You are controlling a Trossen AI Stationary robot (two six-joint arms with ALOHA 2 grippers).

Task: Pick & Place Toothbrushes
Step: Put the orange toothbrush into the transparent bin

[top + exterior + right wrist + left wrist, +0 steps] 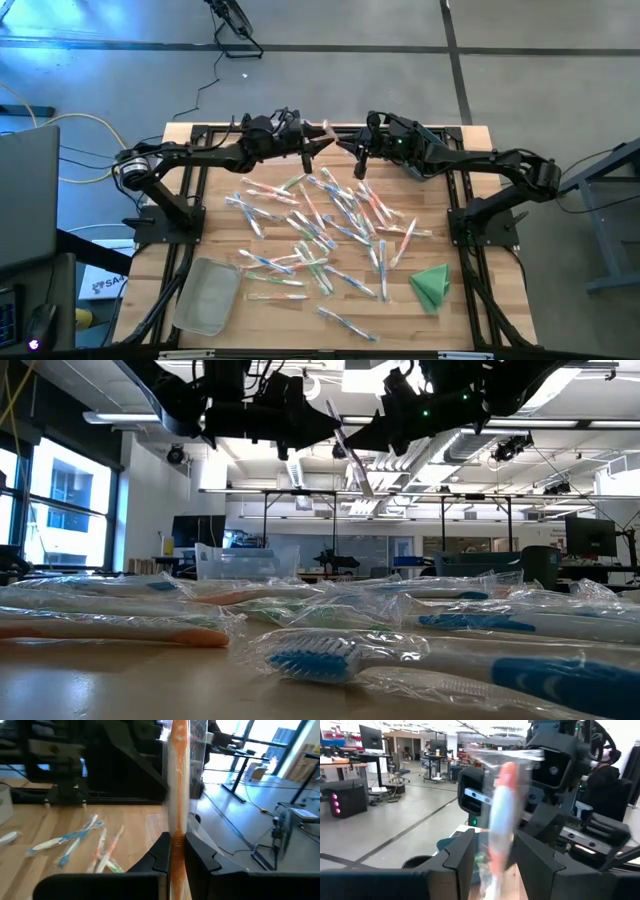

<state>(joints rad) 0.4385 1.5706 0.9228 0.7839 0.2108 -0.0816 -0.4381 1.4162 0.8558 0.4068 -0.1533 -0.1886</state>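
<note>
One wrapped orange-and-white toothbrush (502, 805) stands nearly upright in the air over the table's far edge, between my two grippers. My right gripper (176, 842) is shut on it, reaching in from the table's right (352, 148). My left gripper (492, 847) faces it from the left (320, 142), open, one finger on either side of the toothbrush; whether they touch it I cannot tell. In the low view the toothbrush (352, 460) shows as a thin slanted stick high above the table. Many more wrapped toothbrushes (320, 225) lie scattered flat on the wooden table. My right gripper pinches the toothbrush's orange handle (177, 827) between its two fingers. The fingers come about level from the table's right and lie across the stick. The toothbrush stands nearly upright in its clear wrapper, lifted clear of the table, with one end reaching below the fingers (366, 488).
A clear plastic bin (208, 295) lies at the near left of the table. A folded green cloth (432, 285) lies at the near right. Black frame rails (190, 215) run along both sides, and the scattered toothbrushes fill the middle.
</note>
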